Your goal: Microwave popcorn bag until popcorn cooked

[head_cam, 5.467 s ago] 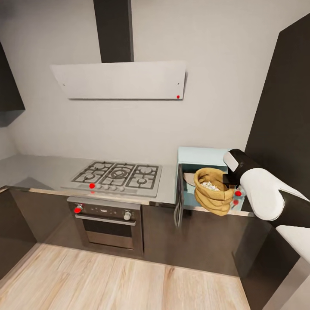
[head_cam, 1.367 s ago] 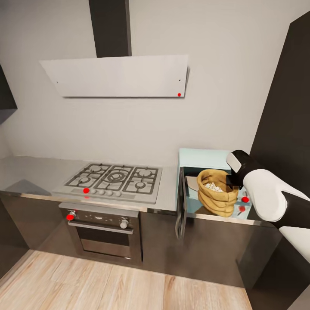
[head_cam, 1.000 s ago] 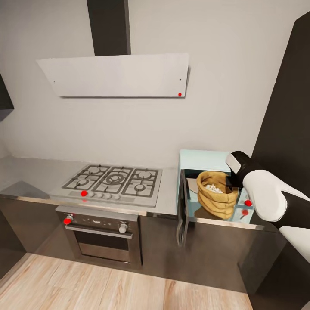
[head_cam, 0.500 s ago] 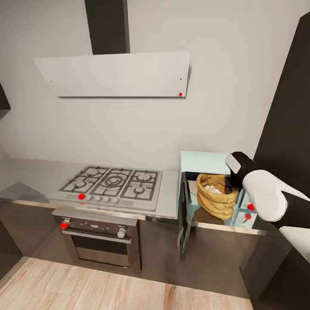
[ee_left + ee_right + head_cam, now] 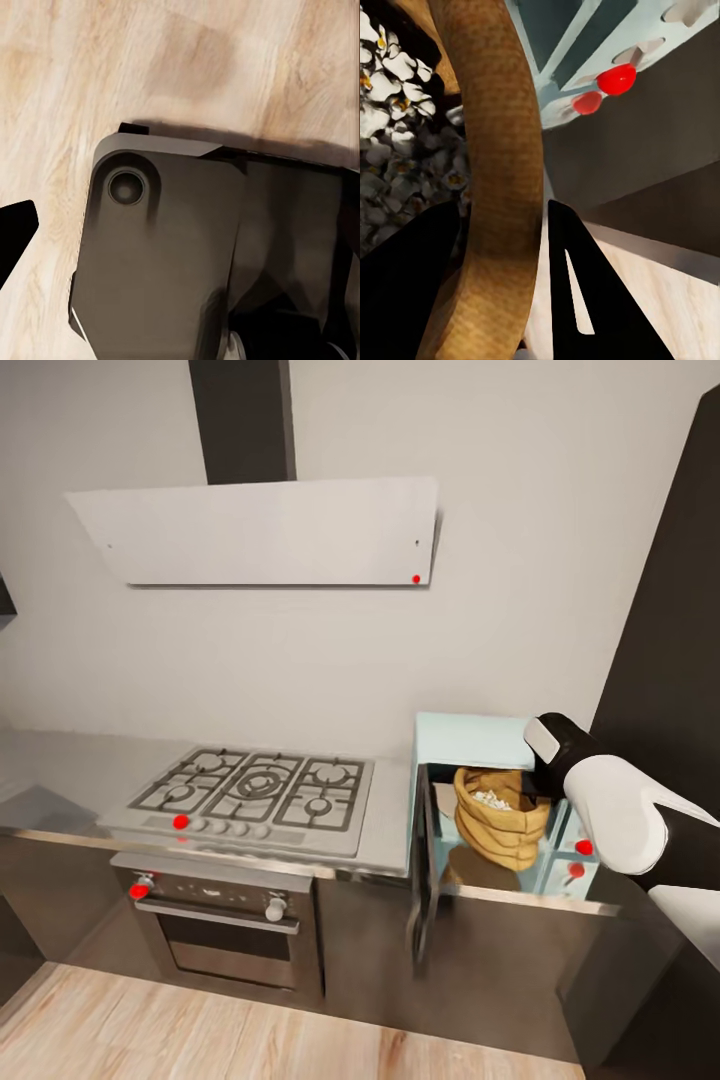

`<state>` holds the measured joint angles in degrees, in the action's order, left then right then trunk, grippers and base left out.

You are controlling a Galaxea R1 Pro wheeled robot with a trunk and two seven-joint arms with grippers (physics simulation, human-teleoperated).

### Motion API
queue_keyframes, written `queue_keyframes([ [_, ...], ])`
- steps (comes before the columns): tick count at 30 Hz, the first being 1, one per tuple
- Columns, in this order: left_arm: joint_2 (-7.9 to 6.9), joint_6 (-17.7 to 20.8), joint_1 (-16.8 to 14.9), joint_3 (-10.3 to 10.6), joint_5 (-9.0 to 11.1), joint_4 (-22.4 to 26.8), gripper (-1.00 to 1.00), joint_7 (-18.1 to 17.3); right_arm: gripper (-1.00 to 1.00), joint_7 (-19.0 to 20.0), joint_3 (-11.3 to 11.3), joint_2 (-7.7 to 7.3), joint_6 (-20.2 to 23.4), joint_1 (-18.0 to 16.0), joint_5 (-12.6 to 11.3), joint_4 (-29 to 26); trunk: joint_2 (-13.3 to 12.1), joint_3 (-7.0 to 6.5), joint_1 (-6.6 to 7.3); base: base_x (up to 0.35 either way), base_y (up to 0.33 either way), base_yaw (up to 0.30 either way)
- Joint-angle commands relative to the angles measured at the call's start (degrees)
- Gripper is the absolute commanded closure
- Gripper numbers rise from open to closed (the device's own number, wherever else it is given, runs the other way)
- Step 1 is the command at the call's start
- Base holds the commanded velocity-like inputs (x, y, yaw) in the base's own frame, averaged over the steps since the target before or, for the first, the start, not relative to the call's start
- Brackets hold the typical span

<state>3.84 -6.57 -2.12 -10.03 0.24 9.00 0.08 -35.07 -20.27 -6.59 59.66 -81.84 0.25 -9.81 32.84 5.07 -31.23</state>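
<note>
The tan popcorn bag point(image 5: 497, 818) hangs upright in the mouth of the pale-blue microwave point(image 5: 468, 734), which stands on the steel countertop point(image 5: 390, 835). The microwave's dark glass door point(image 5: 425, 875) is swung open to the left. Whitish popcorn point(image 5: 491, 797) shows inside the sack. My right gripper point(image 5: 502, 211) is shut on the bag's rolled rim point(image 5: 506, 150), one black finger inside among the popcorn point(image 5: 394, 142) and one outside. In the head view my right wrist point(image 5: 556, 745) covers the bag's right side. The left wrist view shows one black fingertip point(image 5: 16, 229) far out at the picture's edge.
A gas hob point(image 5: 250, 795) and steel-fronted oven point(image 5: 222, 925) lie left of the microwave, under a white hood point(image 5: 260, 530). A tall black cabinet point(image 5: 670, 610) stands close on the right. The microwave's red knobs point(image 5: 584, 847) sit beside my forearm. Wood floor point(image 5: 90, 67) below.
The camera has shifted, sliding the scene a little. The bag in my right gripper has gone further into the microwave opening and sits slightly higher against it.
</note>
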Motion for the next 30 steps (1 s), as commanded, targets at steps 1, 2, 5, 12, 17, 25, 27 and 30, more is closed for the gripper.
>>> queue_keyframes([
  [1, 0.02, -0.1, -0.1, -0.3, 0.0, 0.0, -1.0, 0.0, 1.0, -0.3, 0.4, 0.0, 0.3, -0.1, 1.4, -1.9, 0.1, 0.1, -0.04, 0.224, -0.151, 0.0],
  [2, 0.01, -0.1, 0.0, -0.3, 0.0, 0.0, -1.0, 0.0, 1.0, -0.3, 0.4, 0.0, 0.3, -0.1, 1.4, -1.9, 0.1, 0.1, -0.04, 0.115, -0.077, 0.0],
  [5, -0.02, -0.1, 0.0, -0.3, 0.0, 0.0, -1.0, 0.0, 1.0, -0.3, 0.3, 0.0, 0.3, -0.1, 1.4, -1.9, 0.1, 0.1, -0.04, 0.036, -0.024, 0.0],
  [12, -0.01, -0.1, 0.0, -0.3, 0.0, 0.0, -1.0, 0.0, 1.0, -0.3, 0.4, -0.08, 0.3, -0.1, 1.4, -1.9, 0.1, 0.1, -0.04, 0.003, -0.002, 0.0],
  [17, 0.02, 0.0, -0.1, -0.3, 0.0, 0.0, -1.0, 0.0, 1.0, -0.3, 0.4, -0.09, 0.3, -0.1, 1.4, -1.9, 0.1, 0.1, -0.04, 0.146, -0.112, 0.0],
  [25, 0.02, 0.1, 0.0, -0.3, 0.0, 0.0, -1.0, 0.0, 1.0, -0.3, 0.4, -0.09, 0.3, -0.1, 1.4, -1.9, 0.1, 0.1, -0.04, 0.036, -0.028, 0.0],
  [27, 0.01, 0.1, 0.0, -0.3, 0.0, 0.0, -1.0, 0.0, 1.0, -0.3, 0.4, -0.09, 0.3, -0.1, 1.4, -1.9, 0.1, 0.1, -0.04, 0.001, 0.0, 0.0],
  [30, 0.0, 0.1, 0.0, -0.3, 0.0, 0.0, -1.0, 0.0, 1.0, -0.3, 0.4, -0.09, 0.3, -0.1, 1.4, -1.9, 0.1, 0.1, -0.04, 0.003, 0.0, 0.0],
])
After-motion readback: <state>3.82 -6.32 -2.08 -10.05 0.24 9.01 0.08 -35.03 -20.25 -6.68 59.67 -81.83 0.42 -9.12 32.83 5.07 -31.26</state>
